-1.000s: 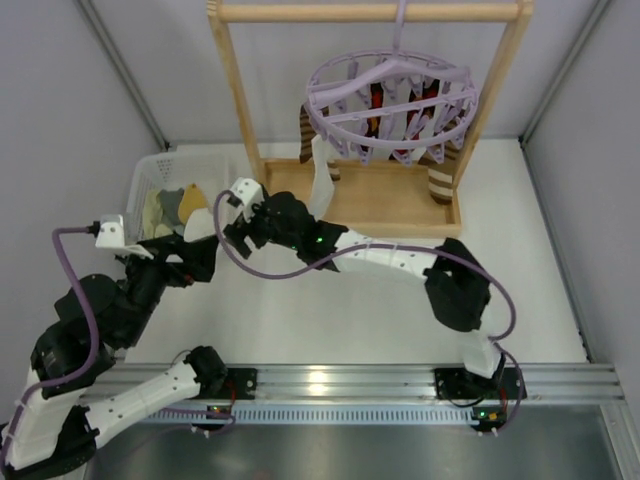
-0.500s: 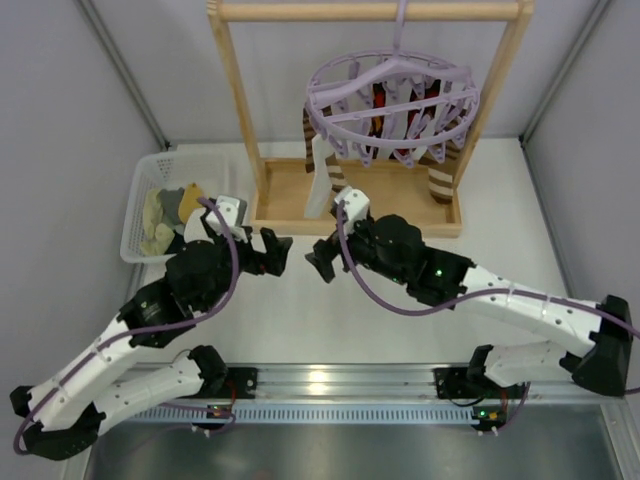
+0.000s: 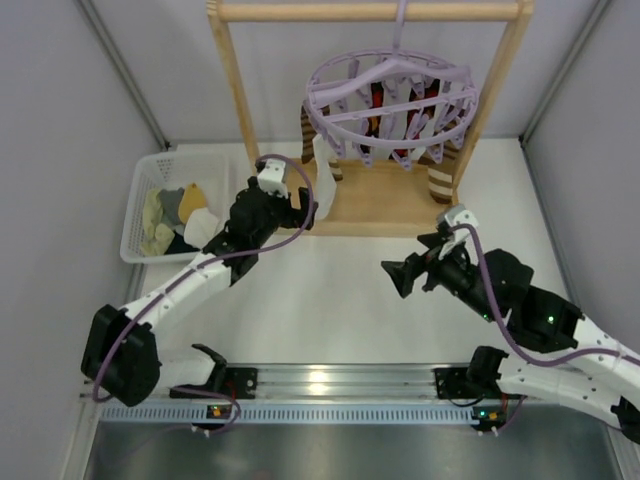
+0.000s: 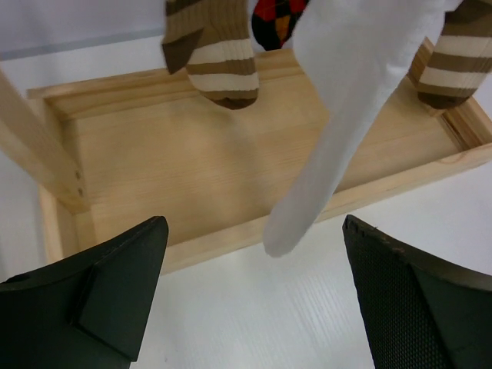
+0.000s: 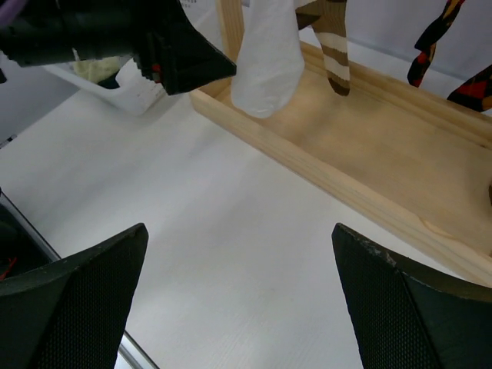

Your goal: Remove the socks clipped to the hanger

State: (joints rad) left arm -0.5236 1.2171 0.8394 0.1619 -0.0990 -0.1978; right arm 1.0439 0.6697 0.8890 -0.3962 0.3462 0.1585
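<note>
The lavender hanger [image 3: 390, 100] hangs by its hook from the wooden rack's top bar. Clipped to it are a white sock [image 3: 324, 185], brown striped socks [image 3: 440, 182] and black argyle socks [image 3: 377, 100]. My left gripper [image 3: 300, 212] is open and empty, just in front of the white sock's toe [image 4: 338, 131]. Its fingers [image 4: 115, 296] stand wide on either side below it. A striped sock [image 4: 215, 54] hangs behind. My right gripper [image 3: 400, 272] is open and empty over the table in front of the rack. It sees the white sock [image 5: 265, 61] and a striped sock [image 5: 332, 46].
The wooden rack [image 3: 235, 90] has a tray base [image 4: 192, 169] with a raised front rim [image 5: 346, 184]. A white basket [image 3: 140, 185] holding cloth pieces [image 3: 175, 212] sits at the left. Grey walls close in both sides.
My left gripper has moved down and right from near the basket to the white sock. My right arm has swung back from the left side to the right of the table.
</note>
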